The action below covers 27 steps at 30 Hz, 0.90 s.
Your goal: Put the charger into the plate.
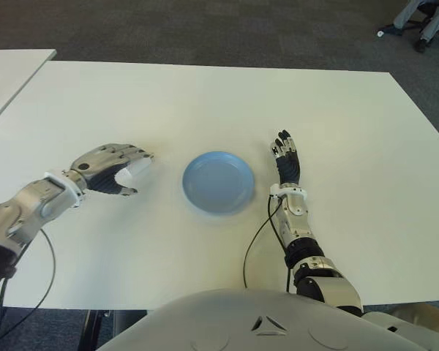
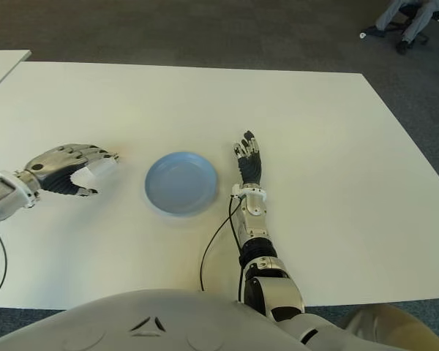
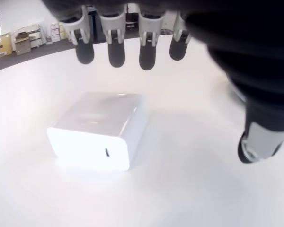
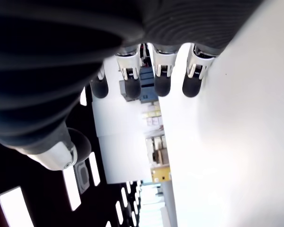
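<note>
My left hand (image 1: 111, 167) arches over the white charger (image 3: 97, 128), fingers spread, not gripping; it lies on the white table (image 1: 336, 124). The blue plate (image 1: 218, 181) sits between it and my relaxed, open right hand (image 1: 286, 157).

White table (image 1: 205, 102), seen from its near edge. Light blue plate (image 1: 218, 181) sits on it near the centre. White charger (image 3: 98, 128), a rounded block with a port in one end face, lies flat on the table left of the plate, apart from it.
</note>
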Each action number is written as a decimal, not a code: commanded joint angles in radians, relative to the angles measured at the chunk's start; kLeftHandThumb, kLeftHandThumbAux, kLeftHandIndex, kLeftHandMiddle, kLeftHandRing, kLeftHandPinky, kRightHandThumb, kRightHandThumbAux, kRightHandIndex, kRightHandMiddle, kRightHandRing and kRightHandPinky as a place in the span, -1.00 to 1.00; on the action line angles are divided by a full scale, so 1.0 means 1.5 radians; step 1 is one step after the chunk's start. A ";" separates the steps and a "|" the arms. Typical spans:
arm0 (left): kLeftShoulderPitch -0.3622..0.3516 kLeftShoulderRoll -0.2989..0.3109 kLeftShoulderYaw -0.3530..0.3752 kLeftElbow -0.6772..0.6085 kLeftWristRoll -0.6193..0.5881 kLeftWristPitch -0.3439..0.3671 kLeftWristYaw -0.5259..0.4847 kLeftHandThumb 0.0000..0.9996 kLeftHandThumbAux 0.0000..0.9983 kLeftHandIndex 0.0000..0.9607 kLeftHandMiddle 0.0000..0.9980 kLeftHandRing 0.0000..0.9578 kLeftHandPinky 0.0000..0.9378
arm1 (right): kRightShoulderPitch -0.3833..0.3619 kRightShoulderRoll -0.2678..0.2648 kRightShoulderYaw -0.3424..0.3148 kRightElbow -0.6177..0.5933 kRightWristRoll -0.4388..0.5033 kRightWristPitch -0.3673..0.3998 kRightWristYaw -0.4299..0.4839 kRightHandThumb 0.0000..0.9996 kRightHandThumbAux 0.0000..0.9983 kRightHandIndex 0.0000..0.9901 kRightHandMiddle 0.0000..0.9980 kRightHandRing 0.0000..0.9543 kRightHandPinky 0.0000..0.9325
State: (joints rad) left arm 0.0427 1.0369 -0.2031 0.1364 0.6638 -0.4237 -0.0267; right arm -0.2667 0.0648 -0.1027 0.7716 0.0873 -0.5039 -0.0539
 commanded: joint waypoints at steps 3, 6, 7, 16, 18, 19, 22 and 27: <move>0.081 -0.005 0.055 -0.062 -0.020 0.037 -0.034 -1.00 0.08 -0.95 -0.84 -0.87 -0.87 | 0.005 0.028 -0.002 0.020 0.009 0.003 0.004 -1.00 0.15 -0.97 -0.85 -0.90 -0.91; 0.103 -0.011 0.073 -0.081 -0.023 0.049 -0.042 -1.00 0.07 -0.95 -0.85 -0.88 -0.88 | 0.003 0.026 -0.002 0.023 0.010 0.000 0.008 -1.00 0.16 -0.97 -0.85 -0.90 -0.91; 0.113 -0.014 0.080 -0.090 -0.025 0.053 -0.042 -1.00 0.07 -0.96 -0.85 -0.88 -0.89 | 0.003 0.025 -0.002 0.025 0.010 -0.001 0.010 -1.00 0.16 -0.98 -0.85 -0.90 -0.92; 0.159 -0.048 0.124 -0.141 -0.033 0.070 -0.038 -1.00 0.07 -0.96 -0.87 -0.89 -0.88 | 0.000 0.025 -0.008 0.034 0.016 -0.004 0.021 -1.00 0.21 -0.98 -0.85 -0.90 -0.92; 0.161 -0.060 0.132 -0.152 -0.028 0.076 -0.031 -1.00 0.08 -0.96 -0.88 -0.90 -0.89 | -0.002 0.025 -0.009 0.037 0.016 -0.004 0.022 -1.00 0.21 -0.99 -0.85 -0.90 -0.92; 0.160 -0.069 0.137 -0.159 -0.021 0.081 -0.023 -1.00 0.08 -0.96 -0.88 -0.90 -0.89 | -0.002 0.025 -0.009 0.038 0.016 -0.003 0.022 -1.00 0.21 -0.99 -0.85 -0.90 -0.93; 0.158 -0.096 0.150 -0.172 0.002 0.095 0.007 -1.00 0.10 -0.97 -0.91 -0.92 -0.89 | -0.002 0.026 -0.009 0.039 0.016 -0.003 0.021 -1.00 0.22 -0.99 -0.86 -0.89 -0.92; 0.138 -0.141 0.152 -0.172 0.043 0.122 0.053 -0.94 0.08 -0.98 -0.94 -0.94 -0.87 | -0.003 0.026 -0.009 0.042 0.016 -0.005 0.022 -1.00 0.22 -0.99 -0.86 -0.89 -0.92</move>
State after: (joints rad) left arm 0.2650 0.8667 0.0241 -0.1214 0.6875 -0.2684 0.0155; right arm -0.2828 0.0669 -0.1091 0.8074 0.0986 -0.5268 -0.0200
